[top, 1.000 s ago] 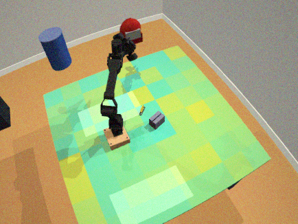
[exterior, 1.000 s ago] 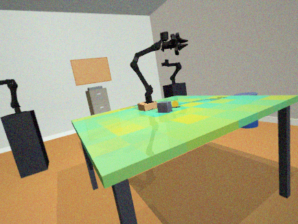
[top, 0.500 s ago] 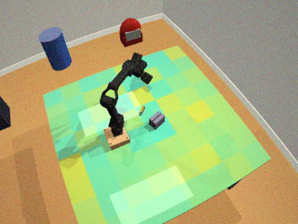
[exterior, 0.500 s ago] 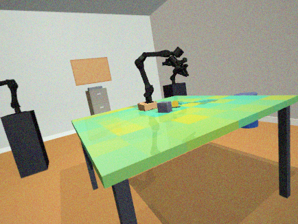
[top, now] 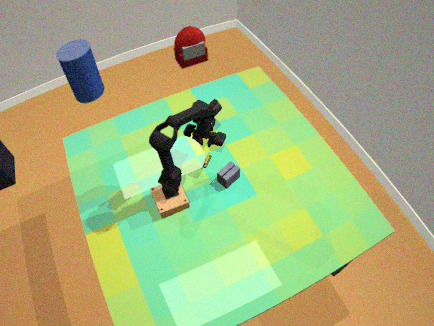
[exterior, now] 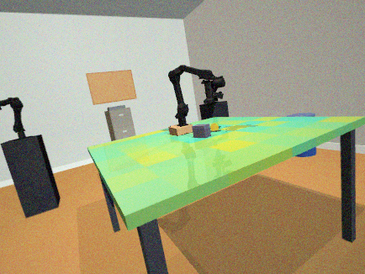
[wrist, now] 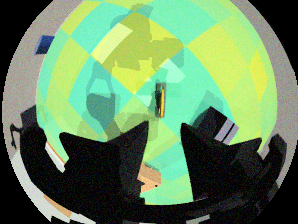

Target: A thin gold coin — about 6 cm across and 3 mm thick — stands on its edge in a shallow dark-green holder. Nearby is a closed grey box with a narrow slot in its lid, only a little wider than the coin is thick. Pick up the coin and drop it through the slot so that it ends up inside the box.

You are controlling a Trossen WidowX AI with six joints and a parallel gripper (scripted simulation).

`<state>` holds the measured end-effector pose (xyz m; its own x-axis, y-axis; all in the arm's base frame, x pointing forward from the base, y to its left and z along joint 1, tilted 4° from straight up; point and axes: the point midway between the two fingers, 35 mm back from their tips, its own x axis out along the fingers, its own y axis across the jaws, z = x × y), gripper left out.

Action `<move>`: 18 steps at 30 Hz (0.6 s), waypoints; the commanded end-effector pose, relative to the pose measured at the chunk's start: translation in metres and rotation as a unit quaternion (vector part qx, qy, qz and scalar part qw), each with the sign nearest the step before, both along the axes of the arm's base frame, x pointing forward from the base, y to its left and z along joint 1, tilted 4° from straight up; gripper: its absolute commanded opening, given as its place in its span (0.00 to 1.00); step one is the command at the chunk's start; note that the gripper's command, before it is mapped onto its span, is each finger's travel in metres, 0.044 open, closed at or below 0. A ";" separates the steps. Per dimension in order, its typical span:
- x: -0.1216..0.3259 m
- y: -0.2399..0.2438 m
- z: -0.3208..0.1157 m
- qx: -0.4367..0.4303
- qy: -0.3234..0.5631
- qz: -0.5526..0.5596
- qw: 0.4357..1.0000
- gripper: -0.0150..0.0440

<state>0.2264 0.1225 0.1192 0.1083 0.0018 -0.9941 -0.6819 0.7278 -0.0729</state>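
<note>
Coin (top: 208,159) (exterior: 214,126) (wrist: 163,103), upright in its holder (wrist: 157,109) on the counter (top: 295,185) (exterior: 189,157) (wrist: 212,52); likely stiff, light, slippery, best gripped by both flat faces near the top. Pincer (top: 206,142) (exterior: 214,102) (wrist: 165,125) above, partly spread, nothing between.

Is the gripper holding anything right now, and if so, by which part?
Nothing is held: the gripper is open, and the coin stands in its holder.
</note>
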 end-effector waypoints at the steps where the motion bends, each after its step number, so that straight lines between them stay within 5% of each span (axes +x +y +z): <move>1: -0.003 -0.002 -0.010 -0.003 0.010 0.005 1.000 0.53; 18: 0.006 -0.003 -0.058 -0.003 0.009 0.005 1.000 0.53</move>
